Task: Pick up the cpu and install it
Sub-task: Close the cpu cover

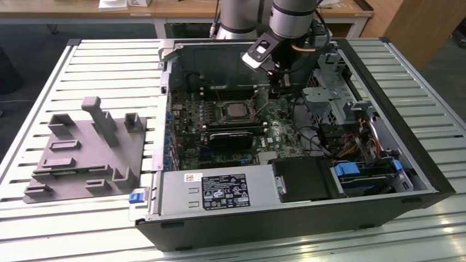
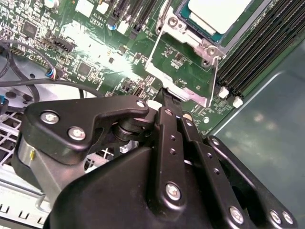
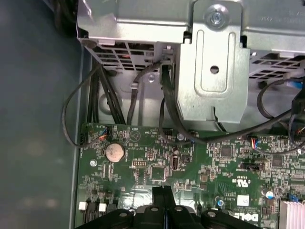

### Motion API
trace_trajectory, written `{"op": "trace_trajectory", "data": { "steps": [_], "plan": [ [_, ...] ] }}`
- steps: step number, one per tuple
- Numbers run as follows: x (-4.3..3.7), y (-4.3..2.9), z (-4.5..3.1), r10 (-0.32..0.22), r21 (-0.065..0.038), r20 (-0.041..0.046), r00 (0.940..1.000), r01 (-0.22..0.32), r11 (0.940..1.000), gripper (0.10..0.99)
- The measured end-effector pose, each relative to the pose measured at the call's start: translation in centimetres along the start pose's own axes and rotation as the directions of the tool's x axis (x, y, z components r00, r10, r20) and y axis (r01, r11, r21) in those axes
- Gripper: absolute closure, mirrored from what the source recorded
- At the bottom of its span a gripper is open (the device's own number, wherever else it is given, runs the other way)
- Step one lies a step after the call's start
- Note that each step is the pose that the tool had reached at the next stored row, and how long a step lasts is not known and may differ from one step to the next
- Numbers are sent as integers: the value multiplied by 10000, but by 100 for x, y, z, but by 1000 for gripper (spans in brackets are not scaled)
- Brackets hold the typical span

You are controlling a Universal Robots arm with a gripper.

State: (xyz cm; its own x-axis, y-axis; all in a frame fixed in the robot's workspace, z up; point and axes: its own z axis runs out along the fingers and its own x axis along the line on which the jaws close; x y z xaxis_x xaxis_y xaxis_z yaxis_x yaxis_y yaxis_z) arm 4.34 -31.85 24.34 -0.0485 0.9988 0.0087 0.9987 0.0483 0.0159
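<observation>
The cpu (image 1: 237,111), a small square chip with a shiny silver-grey top, lies flat in the black-framed socket on the green motherboard (image 1: 273,128) inside the open computer case. In the second wrist view the cpu (image 2: 217,14) sits in the metal socket frame (image 2: 183,62). My gripper (image 1: 274,93) hangs over the board just to the exterior view's right of the socket. Its two black fingers are shut together with nothing between them, their tip (image 2: 164,93) right at the corner of the socket frame. In the first wrist view the gripper (image 3: 162,190) points down at the board.
A grey moulded tray (image 1: 87,153) lies on the slatted table at the exterior view's left. Inside the case are a black card (image 1: 233,139), the power supply (image 1: 218,191), a metal drive cage (image 3: 209,62) and loose black cables (image 3: 100,95).
</observation>
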Motion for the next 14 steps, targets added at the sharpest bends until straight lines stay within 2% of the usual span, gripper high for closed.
{"op": "trace_trajectory", "data": {
  "steps": [7,14],
  "plan": [
    [3,-57,-1,1,0,0,10000,-1,10000,980],
    [4,-83,-1,0,0,0,10000,0,10000,980]
  ]
}}
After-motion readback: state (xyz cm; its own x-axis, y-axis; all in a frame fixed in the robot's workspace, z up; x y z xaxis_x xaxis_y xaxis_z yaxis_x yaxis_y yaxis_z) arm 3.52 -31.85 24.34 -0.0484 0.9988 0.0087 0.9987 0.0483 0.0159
